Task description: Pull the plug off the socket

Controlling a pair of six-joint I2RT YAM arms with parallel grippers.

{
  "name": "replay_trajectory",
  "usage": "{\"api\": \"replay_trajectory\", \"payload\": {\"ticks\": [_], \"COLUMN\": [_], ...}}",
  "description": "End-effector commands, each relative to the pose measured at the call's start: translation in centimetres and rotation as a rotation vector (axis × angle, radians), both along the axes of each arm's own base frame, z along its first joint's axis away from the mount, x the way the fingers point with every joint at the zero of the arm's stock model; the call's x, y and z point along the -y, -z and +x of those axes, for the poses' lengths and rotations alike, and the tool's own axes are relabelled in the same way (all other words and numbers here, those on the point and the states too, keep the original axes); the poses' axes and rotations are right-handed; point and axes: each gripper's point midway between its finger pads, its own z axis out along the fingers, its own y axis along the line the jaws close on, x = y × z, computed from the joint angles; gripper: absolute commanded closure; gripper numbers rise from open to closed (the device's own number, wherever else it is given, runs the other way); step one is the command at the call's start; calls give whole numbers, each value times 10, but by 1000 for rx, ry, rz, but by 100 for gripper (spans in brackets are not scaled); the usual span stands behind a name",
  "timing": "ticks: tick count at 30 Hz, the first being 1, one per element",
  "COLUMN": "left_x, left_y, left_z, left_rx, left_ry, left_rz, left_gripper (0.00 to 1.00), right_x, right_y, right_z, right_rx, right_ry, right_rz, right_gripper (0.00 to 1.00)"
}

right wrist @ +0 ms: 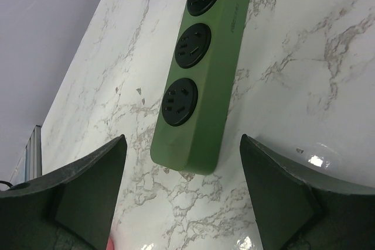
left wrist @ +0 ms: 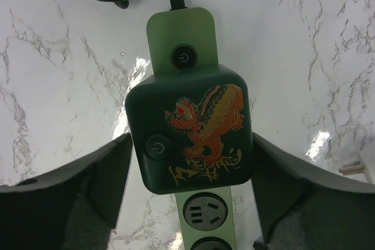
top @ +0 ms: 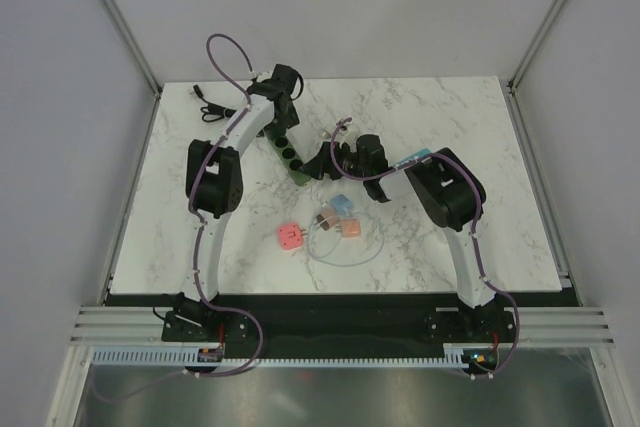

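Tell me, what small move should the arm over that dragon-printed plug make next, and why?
Probably close the left gripper on the dark green plug. Its fingers stand open on either side of the plug, which sits in the power strip unheld.

place: lab test cell | signs: plain grey walls, aluminium frame, marble-look table

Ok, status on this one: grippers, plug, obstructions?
Both grippers open, left gripper straddling dark green dragon-print plug. Plug still seated in green power strip. Nothing blocking.
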Motion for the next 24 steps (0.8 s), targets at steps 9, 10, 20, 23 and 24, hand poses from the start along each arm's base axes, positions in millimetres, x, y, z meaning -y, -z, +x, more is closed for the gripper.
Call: {"api": "replay_trajectory", "payload": {"ticks": [9,10,20,23,24], "left_x": [-3,-4,1,1,1], "left_y": [-32,-30,-86,-102,-106], "left_z": [1,-4,-54,-67,-68], "left_rx": [51,37,110,163,178], "left_ry": [78,88,199,225,230], "left_rz": [-6,-1,-108,-138,-142], "left_gripper": [63,74,98,98,98], "right_x": [-2,-2,-33,-47,-51], "right_y": [21,21,8,-4,-7], "right_z": [-8,-7,-2,0,0], "right_rx": [-72,-71,-88,-91,-91], "right_ry": [-29,-32,-89,-103,-108], "right_rz": [-35,-33,43,97,117], "right_gripper": [11,11,9,9,9]}}
